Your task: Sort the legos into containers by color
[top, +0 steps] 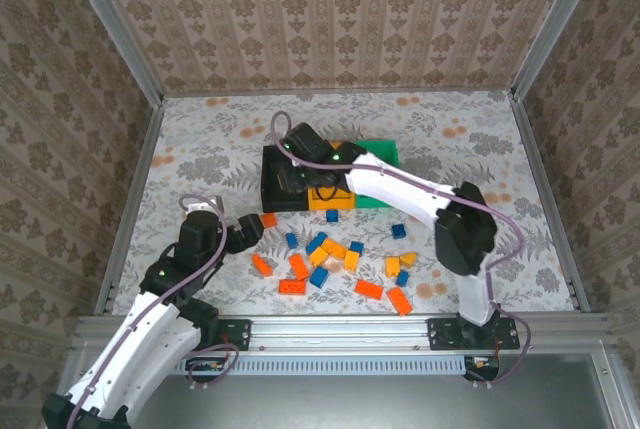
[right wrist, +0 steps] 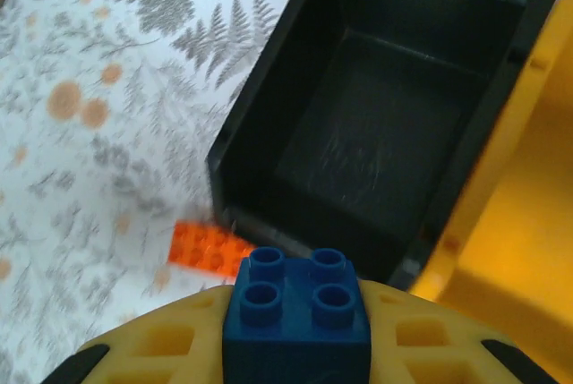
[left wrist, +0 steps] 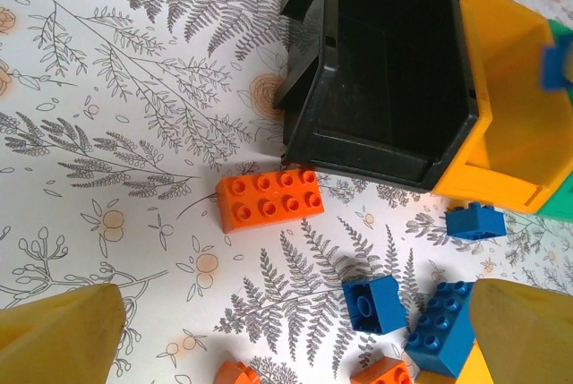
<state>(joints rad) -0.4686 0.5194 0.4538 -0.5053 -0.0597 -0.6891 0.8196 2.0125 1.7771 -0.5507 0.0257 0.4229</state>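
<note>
My right gripper [right wrist: 297, 299] is shut on a blue lego [right wrist: 297, 326], pinched between its yellow fingers above the near edge of the black container [right wrist: 376, 142], whose inside is bare. In the top view the right gripper [top: 296, 171] hangs over the black container [top: 272, 191], with the orange container [top: 335, 201] and the green container [top: 385, 154] joined to its right. My left gripper [left wrist: 295, 339] is open well above the table, nothing between its fingers. A red-orange lego [left wrist: 270, 198] lies just ahead of it by the black container [left wrist: 358, 147].
Several loose legos [top: 330, 254], blue, red-orange and yellow-orange, lie scattered on the patterned table in front of the containers. Blue legos [left wrist: 374, 303] sit near my left gripper's right finger [left wrist: 528, 330]. Metal rails [top: 130, 209] edge the table on both sides.
</note>
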